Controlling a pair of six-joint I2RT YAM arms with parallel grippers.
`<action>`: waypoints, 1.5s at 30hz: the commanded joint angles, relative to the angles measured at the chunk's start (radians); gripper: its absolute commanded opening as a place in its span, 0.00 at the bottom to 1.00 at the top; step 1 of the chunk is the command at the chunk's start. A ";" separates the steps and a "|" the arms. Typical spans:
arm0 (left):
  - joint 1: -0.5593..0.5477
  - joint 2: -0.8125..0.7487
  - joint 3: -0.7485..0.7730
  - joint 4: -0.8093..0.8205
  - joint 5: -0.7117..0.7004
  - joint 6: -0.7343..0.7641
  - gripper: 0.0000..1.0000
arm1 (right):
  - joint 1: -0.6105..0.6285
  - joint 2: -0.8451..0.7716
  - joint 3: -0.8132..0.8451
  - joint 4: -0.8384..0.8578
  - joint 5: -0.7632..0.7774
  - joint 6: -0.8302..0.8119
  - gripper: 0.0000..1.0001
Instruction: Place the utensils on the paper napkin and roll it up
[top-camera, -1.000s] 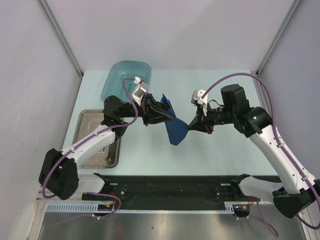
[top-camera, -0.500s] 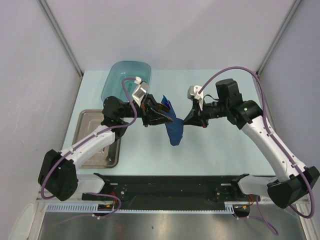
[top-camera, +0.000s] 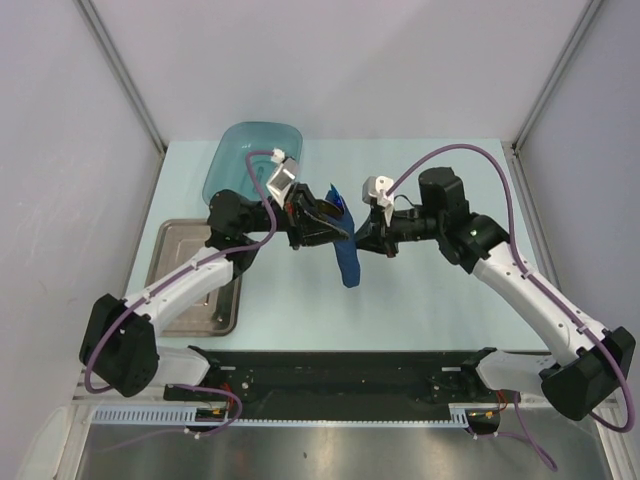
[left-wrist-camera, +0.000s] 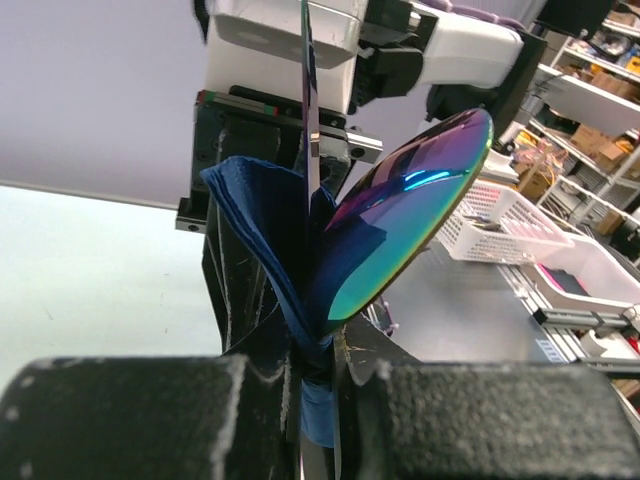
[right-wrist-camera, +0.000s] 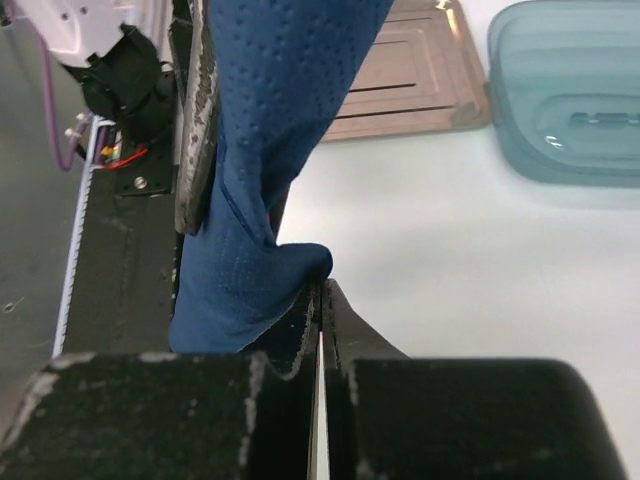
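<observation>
My left gripper (top-camera: 335, 228) is shut on the utensils and the navy paper napkin (top-camera: 347, 264) wrapped round them, held above the table's middle. In the left wrist view an iridescent pink-green utensil (left-wrist-camera: 410, 210) and a thin metal blade edge (left-wrist-camera: 310, 100) stick out of the napkin (left-wrist-camera: 258, 205) past my jaws (left-wrist-camera: 320, 370). My right gripper (top-camera: 362, 238) is close against the left one, shut on a fold of the napkin (right-wrist-camera: 280, 120) at its fingertips (right-wrist-camera: 320, 290). The napkin's lower end hangs loose.
A translucent teal tub (top-camera: 235, 150) stands at the back left and shows in the right wrist view (right-wrist-camera: 570, 90). A metal tray (top-camera: 185, 285) lies at the left, also in the right wrist view (right-wrist-camera: 420, 70). The black rail (top-camera: 340, 375) runs along the near edge.
My right gripper has moved left toward the left gripper, carrying the napkin's corner with it. The napkin now hangs narrower and bunched. The left gripper has stayed about in place.
</observation>
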 joint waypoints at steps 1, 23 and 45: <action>0.010 0.011 0.067 0.051 -0.101 -0.035 0.00 | -0.001 -0.033 -0.010 0.121 0.105 0.077 0.00; 0.174 0.121 0.159 -0.141 -0.300 -0.052 0.00 | -0.129 -0.074 0.117 0.187 0.196 0.341 0.40; 0.165 0.084 0.136 0.071 -0.142 -0.178 0.00 | -0.027 0.074 0.059 0.305 0.088 0.352 0.52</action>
